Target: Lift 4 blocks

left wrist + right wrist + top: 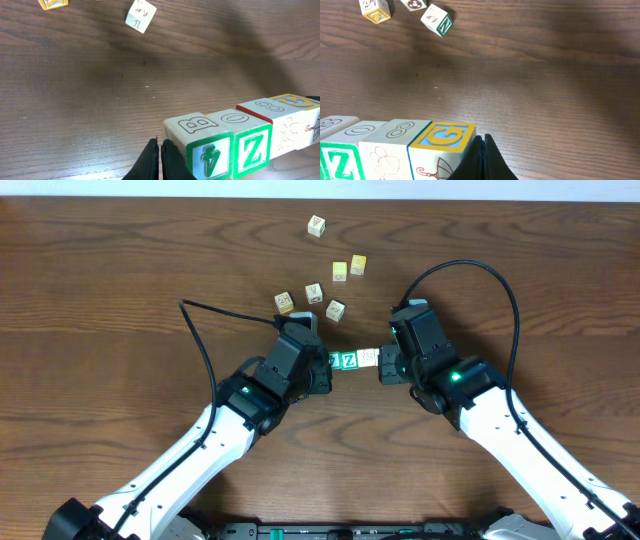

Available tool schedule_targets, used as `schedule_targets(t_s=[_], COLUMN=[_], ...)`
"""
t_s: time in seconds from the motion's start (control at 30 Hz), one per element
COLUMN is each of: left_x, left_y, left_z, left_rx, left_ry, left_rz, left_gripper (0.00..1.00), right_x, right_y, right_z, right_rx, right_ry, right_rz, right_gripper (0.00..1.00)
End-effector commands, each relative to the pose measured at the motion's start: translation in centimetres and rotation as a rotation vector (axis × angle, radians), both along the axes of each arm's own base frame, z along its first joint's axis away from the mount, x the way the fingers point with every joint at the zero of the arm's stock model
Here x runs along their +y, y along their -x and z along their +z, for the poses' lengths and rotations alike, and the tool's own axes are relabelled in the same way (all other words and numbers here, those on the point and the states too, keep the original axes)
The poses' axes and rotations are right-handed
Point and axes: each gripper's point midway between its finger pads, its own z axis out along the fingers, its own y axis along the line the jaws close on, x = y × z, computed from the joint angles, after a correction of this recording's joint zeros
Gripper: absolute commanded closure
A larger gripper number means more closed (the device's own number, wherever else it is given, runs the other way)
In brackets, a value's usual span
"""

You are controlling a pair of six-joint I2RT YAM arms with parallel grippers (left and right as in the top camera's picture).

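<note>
Starting on the left: the left pincer (160, 160) is closed tight with nothing between its tips. Its shut nose is butted against the end of the row of four blocks (354, 360), so it works as a pusher, not a grabber.

First in line is the green 4 block (209, 155), and touching it is the green Z block (252, 150). Next comes the white block with reddish print (290, 135). Last is the end block with a G on top (445, 137).

On the far right, the right pincer (482, 157) is closed too, empty, and leaning on the G block's outer face. I'd judge it's a squeeze from both ends: four blocks in one clamp, since neither pincer could span them alone.

Now the blind spots. The row's underside is cut off in the right wrist view, so I can't tell from there whether it is clear of the worktop (120, 280). From overhead the two contact points are tucked under the wrists. The loose cubes (313, 293) farther back are too small to read.
</note>
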Motion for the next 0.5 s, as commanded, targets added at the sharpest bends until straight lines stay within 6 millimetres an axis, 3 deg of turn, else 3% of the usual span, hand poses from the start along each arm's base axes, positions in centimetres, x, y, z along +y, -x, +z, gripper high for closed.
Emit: schedule_targets(t_s=[0.0, 0.47], left_x=[-5.9, -7.3], left_y=[1.9, 2.2], left_z=[4.8, 3.4], left_rx=[-0.015, 0.005], left_ry=[0.208, 0.196], left_rz=[-0.214, -0.243], left_gripper=[0.93, 0.93], right_x=[7.9, 7.8], right_y=[3.6, 3.5], right_z=[1.6, 1.4], right_rx=[0.086, 0.089], right_ry=[-0.24, -0.234], right_rz=[0.261, 0.258], right_gripper=[0.99, 0.99])
